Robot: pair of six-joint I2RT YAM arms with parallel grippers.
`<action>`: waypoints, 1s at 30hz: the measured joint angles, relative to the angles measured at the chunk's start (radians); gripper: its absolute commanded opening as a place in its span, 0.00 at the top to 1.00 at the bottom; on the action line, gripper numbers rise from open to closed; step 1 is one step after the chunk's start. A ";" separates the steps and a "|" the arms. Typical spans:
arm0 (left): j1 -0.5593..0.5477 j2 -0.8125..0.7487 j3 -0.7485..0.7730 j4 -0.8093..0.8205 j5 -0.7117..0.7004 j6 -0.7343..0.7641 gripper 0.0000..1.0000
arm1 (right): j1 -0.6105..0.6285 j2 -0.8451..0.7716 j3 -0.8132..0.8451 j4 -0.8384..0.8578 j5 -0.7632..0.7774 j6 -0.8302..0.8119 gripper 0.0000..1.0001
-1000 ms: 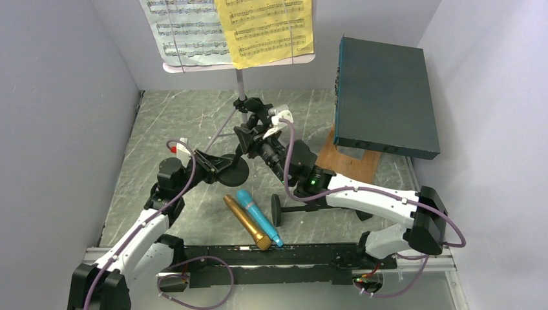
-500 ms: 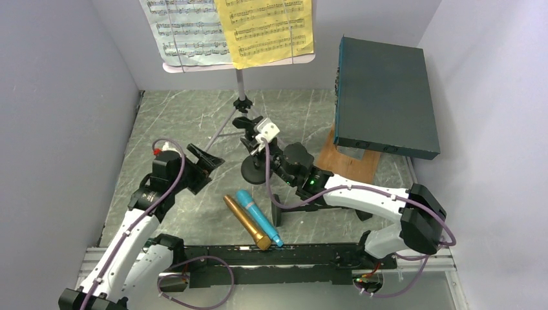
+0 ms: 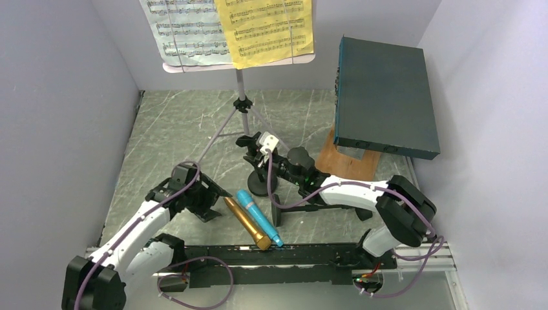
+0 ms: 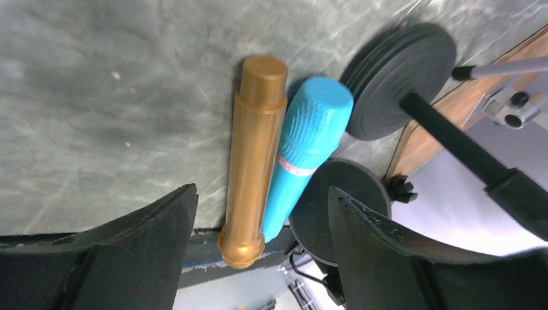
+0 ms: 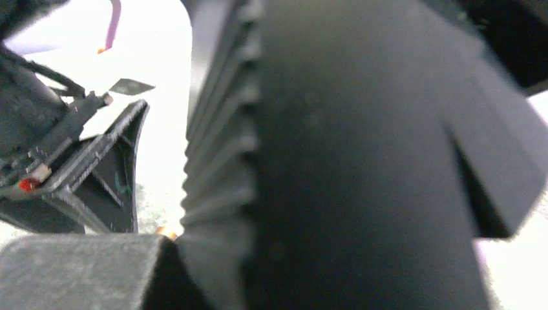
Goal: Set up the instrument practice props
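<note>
- The right gripper (image 3: 258, 145) is clenched on the top of the upright mic holder (image 3: 262, 186). The holder's round black base sits flat near the middle of the tabletop (image 3: 161, 129). The right wrist view is filled by a blurred, ribbed black surface and shows nothing more of the grip.
- The left gripper (image 3: 212, 203) is spread wide and grasps nothing. It sits low over the tabletop, towards the near edge and left of centre.
- The gold microphone (image 4: 255, 152) lies just beyond the left gripper's open fingers (image 4: 148, 226), in line with the gap between them and apart from both.
- The blue microphone (image 4: 304, 152) lies against the gold one on its right side, parallel to it. Both run slantwise, and their near ends reach the black rail (image 3: 310, 248) along the near edge.
- The tipped mic holder (image 3: 278, 210) lies on its side just right of the blue microphone. Its disc stands on edge and its stem points towards the right edge, passing under the right arm.
- The music desk (image 3: 194, 66) stands at the middle of the far edge, carrying a white page (image 3: 181, 29) on the left and a yellow page (image 3: 265, 29) on the right.
- Its silver tripod legs (image 3: 220, 132) splay down just behind the right gripper, and one leg slants towards the left arm.
- A dark teal box (image 3: 384, 90) fills the far right corner, overhanging a wooden board (image 3: 352, 165) that lies near the right arm.
</note>
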 measured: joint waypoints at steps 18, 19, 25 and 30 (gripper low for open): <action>-0.213 0.302 0.002 0.122 -0.122 -0.238 0.57 | 0.000 -0.130 -0.013 -0.058 0.051 0.067 0.21; -0.214 0.303 0.002 0.125 -0.124 -0.242 0.57 | 0.000 -0.151 -0.013 -0.071 0.057 0.075 0.18; -0.218 0.317 -0.001 0.136 -0.141 -0.259 0.48 | 0.003 -0.299 -0.011 -0.225 0.068 0.135 0.07; -0.218 0.321 -0.003 0.150 -0.145 -0.276 0.42 | 0.007 -0.426 -0.013 -0.386 0.094 0.164 0.05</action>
